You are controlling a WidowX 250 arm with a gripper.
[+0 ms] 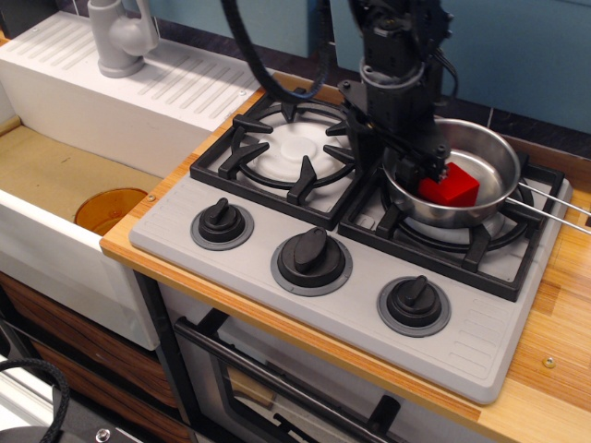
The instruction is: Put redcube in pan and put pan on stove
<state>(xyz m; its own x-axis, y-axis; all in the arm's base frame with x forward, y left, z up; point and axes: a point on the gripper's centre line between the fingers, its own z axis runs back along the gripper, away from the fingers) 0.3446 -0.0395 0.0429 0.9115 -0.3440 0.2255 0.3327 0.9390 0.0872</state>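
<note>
The redcube lies inside the pan, left of its middle. The pan sits on the right burner grate of the stove, with its wire handle pointing right. My gripper is down at the pan's left rim. One finger is outside the rim and the other is inside, right beside the cube. The jaws stand apart and hold nothing that I can see.
The left burner is bare. Three black knobs line the stove's front. A white sink with a grey faucet is at the left. A wooden counter edge is at the right.
</note>
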